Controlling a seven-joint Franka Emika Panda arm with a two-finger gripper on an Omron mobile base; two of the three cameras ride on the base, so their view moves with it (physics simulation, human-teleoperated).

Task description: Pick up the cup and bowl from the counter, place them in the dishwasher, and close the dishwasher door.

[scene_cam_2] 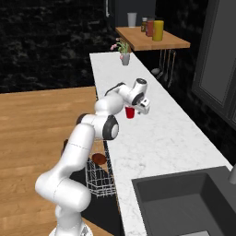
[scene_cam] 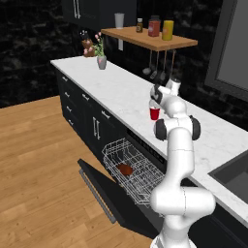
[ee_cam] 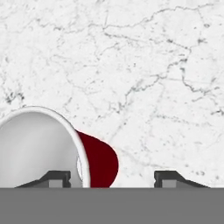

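Over the counter [ee_cam: 166,65], jaws spread, straddling one wall of the upright cup [ee_cam: 52,148], offset toward one fingertip [ee_cam: 54,178].

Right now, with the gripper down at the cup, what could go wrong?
1. In the hand view one finger sits over the cup's pale inside, so closing may pinch only the rim and tip or flick it across the counter.
2. The gripper may carry a loosely held cup, which could drop short of the dishwasher rack.
3. The dishwasher door lies open near the base; driving may hit it.
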